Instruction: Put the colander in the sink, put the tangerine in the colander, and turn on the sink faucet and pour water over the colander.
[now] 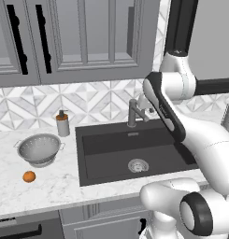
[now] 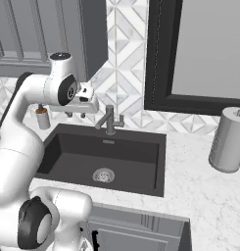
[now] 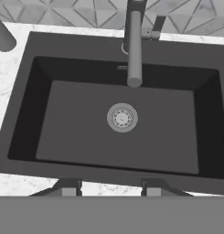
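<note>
The silvery perforated colander (image 1: 39, 149) stands upright on the marble counter left of the sink (image 1: 111, 154). The small orange tangerine (image 1: 29, 176) lies on the counter in front of it. The dark sink (image 3: 72, 123) holds nothing, and its silver drain shows. The sink faucet (image 1: 132, 113) (image 2: 109, 120) stands at the back rim, with its spout (image 3: 134, 50) reaching over the basin. No water runs. My gripper (image 2: 75, 115) (image 3: 111, 189) hovers above the sink's front part, pointing down. Its fingertips stand apart with nothing between them.
A grey-and-brown soap dispenser (image 1: 63, 123) (image 2: 42, 117) stands behind the sink's left corner. A grey cylindrical canister (image 2: 229, 139) stands on the counter far right. Cabinets hang above the counter on the left.
</note>
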### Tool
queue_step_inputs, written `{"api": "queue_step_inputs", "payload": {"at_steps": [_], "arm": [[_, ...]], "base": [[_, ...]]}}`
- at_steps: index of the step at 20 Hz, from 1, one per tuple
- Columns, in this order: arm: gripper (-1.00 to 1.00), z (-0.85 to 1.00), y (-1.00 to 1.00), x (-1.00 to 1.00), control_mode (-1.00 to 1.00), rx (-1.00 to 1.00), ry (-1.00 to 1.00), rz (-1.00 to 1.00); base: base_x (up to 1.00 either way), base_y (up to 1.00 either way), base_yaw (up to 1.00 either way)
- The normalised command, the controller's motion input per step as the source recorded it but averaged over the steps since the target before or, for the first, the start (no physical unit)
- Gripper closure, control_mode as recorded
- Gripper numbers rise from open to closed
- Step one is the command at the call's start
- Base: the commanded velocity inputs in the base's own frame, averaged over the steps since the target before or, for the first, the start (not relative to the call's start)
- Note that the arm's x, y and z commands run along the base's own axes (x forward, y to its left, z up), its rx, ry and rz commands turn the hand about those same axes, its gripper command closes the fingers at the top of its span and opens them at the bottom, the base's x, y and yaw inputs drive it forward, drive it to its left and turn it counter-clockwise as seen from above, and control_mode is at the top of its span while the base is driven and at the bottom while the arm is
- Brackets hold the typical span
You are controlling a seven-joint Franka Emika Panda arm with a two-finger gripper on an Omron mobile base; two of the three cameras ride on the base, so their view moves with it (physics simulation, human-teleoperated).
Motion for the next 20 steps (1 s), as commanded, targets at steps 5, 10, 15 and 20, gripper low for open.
{"api": "queue_step_inputs", "payload": {"at_steps": [5, 10, 15, 20], "arm": [[-1.00, -0.02, 0.10, -0.18, -1.00, 0.00, 0.06, 0.00], [-1.00, -0.21, 0.74, -0.54, -1.00, 0.01, 0.05, 0.00], [-1.00, -0.17, 0.74, -0.28, -1.00, 0.00, 0.09, 0.00], [-1.00, -0.19, 0.55, -0.09, -1.00, 0.00, 0.02, -0.04]], "base": [[0.00, 0.00, 0.00], [0.00, 0.00, 0.00], [0.00, 0.00, 0.00], [0.00, 0.00, 0.00]]}}
